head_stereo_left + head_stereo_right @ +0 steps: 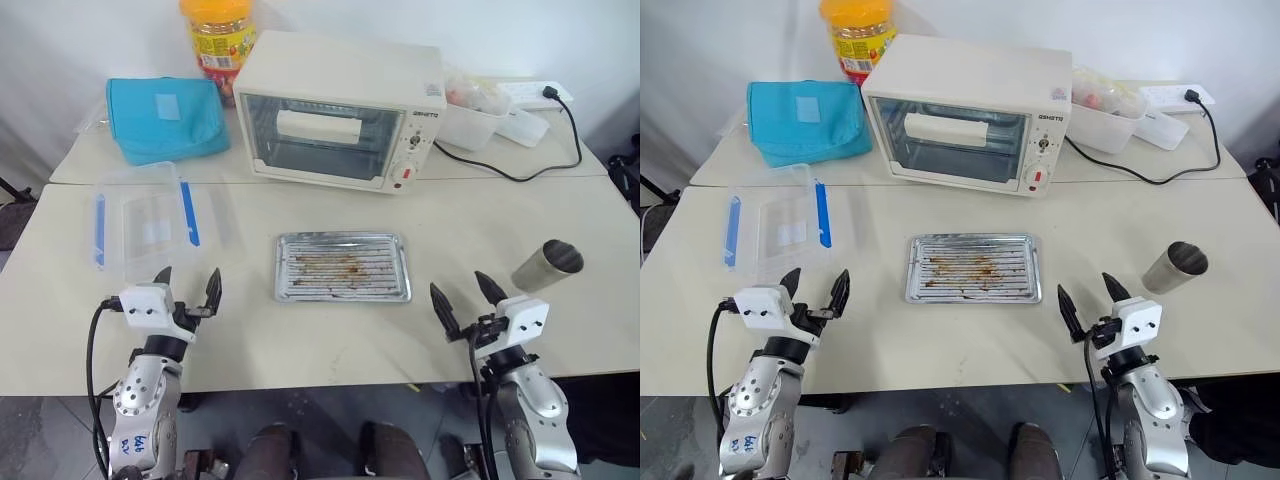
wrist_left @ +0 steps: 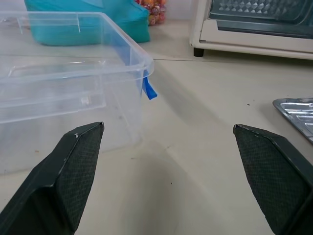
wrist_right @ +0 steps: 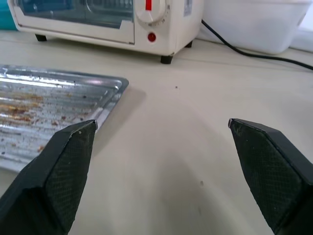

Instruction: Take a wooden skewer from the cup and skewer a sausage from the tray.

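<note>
On the pale table, your right gripper and left gripper both gape wide, empty. The cup stands just beyond the right gripper, outboard; tray between both. No skewer or sausage visible. The cup looks light, slick and tippy; approach gently.

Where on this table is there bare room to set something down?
Bare tabletop lies between the tray and the cup, also between the tray and the clear plastic box, and along the front edge between the open left hand and right hand. The back is crowded: toaster oven, blue bag, jar.
</note>
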`<state>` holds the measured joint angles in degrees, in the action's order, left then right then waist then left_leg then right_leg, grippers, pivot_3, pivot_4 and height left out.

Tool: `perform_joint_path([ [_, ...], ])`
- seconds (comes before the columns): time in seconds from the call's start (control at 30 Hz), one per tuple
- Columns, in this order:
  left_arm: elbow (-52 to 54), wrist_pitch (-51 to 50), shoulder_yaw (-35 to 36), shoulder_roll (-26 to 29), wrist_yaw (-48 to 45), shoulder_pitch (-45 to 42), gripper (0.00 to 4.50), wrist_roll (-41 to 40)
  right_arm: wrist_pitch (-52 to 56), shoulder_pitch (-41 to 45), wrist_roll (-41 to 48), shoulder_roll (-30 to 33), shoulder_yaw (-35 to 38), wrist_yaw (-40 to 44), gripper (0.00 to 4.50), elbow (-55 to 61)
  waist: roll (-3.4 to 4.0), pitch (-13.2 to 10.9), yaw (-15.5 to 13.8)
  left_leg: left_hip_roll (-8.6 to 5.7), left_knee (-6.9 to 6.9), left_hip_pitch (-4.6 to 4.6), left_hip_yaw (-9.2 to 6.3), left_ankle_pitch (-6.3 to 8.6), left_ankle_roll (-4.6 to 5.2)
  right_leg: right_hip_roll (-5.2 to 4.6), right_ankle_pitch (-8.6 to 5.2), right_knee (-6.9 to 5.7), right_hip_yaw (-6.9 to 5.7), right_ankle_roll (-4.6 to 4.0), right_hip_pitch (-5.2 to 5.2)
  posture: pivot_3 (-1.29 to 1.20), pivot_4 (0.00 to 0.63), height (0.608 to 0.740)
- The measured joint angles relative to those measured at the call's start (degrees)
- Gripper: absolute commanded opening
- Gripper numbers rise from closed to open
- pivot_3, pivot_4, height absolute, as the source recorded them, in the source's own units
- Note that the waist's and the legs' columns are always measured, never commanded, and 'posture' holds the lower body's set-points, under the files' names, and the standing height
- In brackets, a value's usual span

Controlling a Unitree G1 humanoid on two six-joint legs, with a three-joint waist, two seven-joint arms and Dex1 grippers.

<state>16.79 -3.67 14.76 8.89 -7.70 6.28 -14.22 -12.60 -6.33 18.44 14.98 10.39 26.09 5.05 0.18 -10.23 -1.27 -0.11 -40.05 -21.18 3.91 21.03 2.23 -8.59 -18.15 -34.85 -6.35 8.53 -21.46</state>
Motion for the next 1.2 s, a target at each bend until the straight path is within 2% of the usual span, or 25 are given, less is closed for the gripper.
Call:
perform_joint_path([
  [1.2, 0.8, -2.6, -0.7, 0.1, -0.1, 0.8, 4.49, 0.1, 3.3, 0.0, -1.4, 0.3, -1.6, 0.3, 4.5, 4.0, 0.0, 0.0, 0.0, 0.0, 0.0, 0.0, 0.0, 0.0, 0.0, 0.0, 0.0, 0.0, 0.0, 0.0, 0.0, 0.0, 0.15, 0.74],
])
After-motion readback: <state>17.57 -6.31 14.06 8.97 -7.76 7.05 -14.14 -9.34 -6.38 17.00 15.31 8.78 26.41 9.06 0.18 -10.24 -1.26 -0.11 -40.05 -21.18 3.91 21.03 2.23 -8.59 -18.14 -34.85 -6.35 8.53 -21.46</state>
